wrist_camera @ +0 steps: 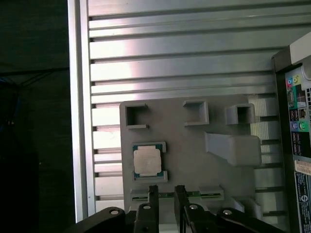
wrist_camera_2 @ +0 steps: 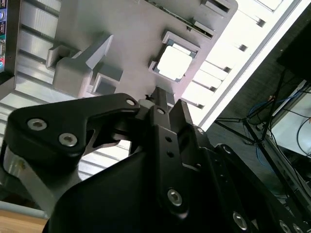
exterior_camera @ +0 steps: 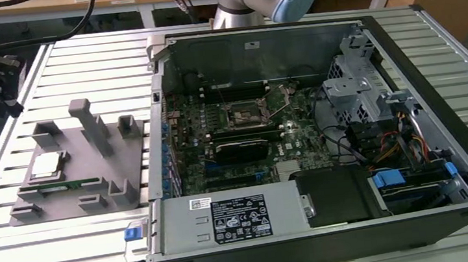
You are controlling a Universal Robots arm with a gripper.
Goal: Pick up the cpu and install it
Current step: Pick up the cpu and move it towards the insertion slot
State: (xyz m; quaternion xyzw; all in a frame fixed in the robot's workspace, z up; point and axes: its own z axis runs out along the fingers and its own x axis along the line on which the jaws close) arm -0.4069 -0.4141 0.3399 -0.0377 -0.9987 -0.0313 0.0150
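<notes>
The cpu (exterior_camera: 47,165) is a small silvery square chip lying flat in a recess of the grey fixture plate (exterior_camera: 75,154), at the exterior view's left. Both wrist views look down on it: the cpu (wrist_camera: 147,161) sits in its frame on the plate (wrist_camera: 194,155), and it shows bright in the second wrist view (wrist_camera_2: 174,62). My gripper (wrist_camera: 166,194) hangs well above the plate, a little to one side of the chip. Its black fingers (wrist_camera: 152,194) stand apart with nothing between them. In the second wrist view the gripper (wrist_camera_2: 165,99) points toward the chip.
An open computer case (exterior_camera: 441,116) lies at the exterior view's right, its motherboard showing an uncovered socket (exterior_camera: 245,113). Upright grey posts (exterior_camera: 92,123) rise from the fixture plate. A slatted metal table (exterior_camera: 56,254) carries everything. The case's rear panel (wrist_camera: 297,145) borders the plate.
</notes>
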